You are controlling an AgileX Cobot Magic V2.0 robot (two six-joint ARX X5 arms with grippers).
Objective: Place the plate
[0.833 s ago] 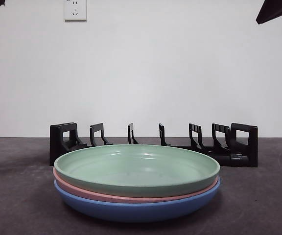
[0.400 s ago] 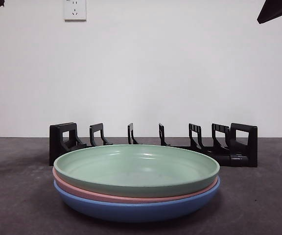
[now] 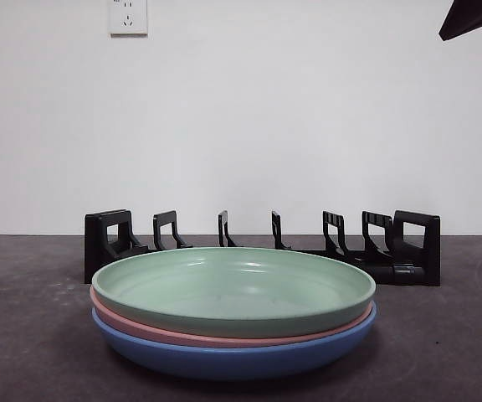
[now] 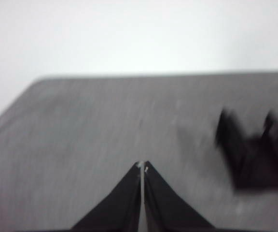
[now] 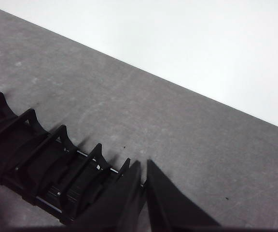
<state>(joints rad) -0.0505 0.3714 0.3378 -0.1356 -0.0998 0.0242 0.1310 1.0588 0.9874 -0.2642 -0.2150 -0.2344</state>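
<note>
The black tip at 11 o'clock has left the front view; the other tip stays at 1 o'clock. Left gripper (image 4: pixel 142 166) and right gripper (image 5: pixel 144 181) both have jaws pressed together, empty. The green plate (image 3: pixel 233 289) waits unlifted before the rack (image 3: pixel 262 243).

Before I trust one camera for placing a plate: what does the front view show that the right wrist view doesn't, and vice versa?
Only the front view shows the stack: green plate on pink plate on blue plate, plus a wall socket. Only the right wrist view shows the right gripper's jaws shut and holding nothing, above the rack's end. Both show the black dish rack with no plate in it, the dark table and the white wall.
</note>
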